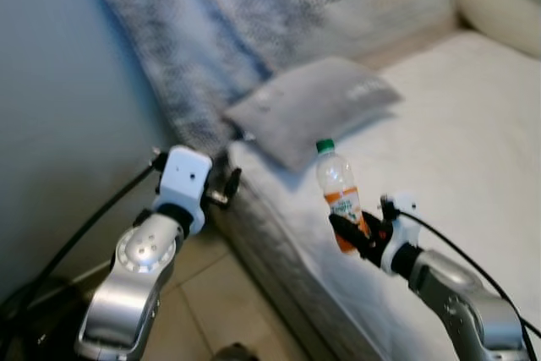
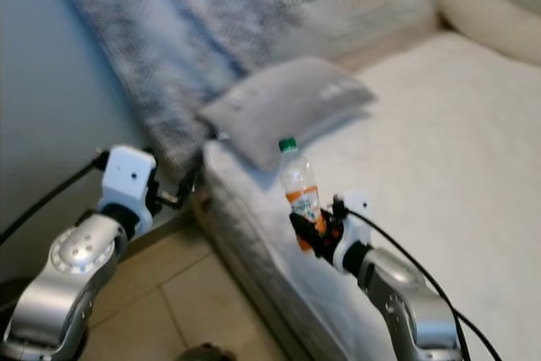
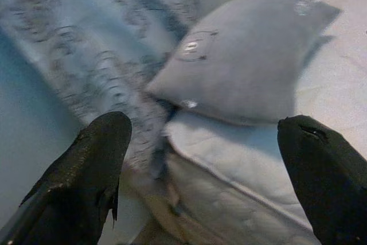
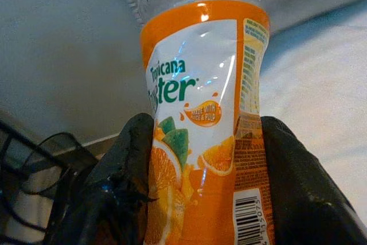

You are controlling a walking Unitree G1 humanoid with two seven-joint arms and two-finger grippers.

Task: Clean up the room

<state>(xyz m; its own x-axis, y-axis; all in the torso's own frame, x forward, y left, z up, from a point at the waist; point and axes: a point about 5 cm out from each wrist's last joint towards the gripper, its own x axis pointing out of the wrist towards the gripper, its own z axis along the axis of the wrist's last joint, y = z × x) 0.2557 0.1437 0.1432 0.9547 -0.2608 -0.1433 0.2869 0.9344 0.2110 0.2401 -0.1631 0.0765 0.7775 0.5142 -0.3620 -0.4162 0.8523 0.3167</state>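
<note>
A plastic juice bottle (image 1: 339, 192) with a green cap and an orange label stands upright in my right gripper (image 1: 353, 233), above the near edge of the white bed (image 1: 456, 150). The two black fingers (image 4: 129, 164) press on the label's lower part from both sides, so the gripper is shut on the bottle (image 4: 203, 119). My left gripper (image 3: 206, 182) is raised at the bed's left corner, beside the wall, with its fingers (image 3: 86, 170) wide apart and nothing between them. A grey pillow (image 1: 308, 107) lies at the head of the bed.
A blue-and-white patterned blanket (image 1: 237, 31) hangs down behind the pillow. A pale blue wall (image 1: 59, 107) is on the left. Beige floor tiles (image 1: 220, 302) run along the bed's side. A cream bolster (image 1: 503, 10) lies at the far right corner.
</note>
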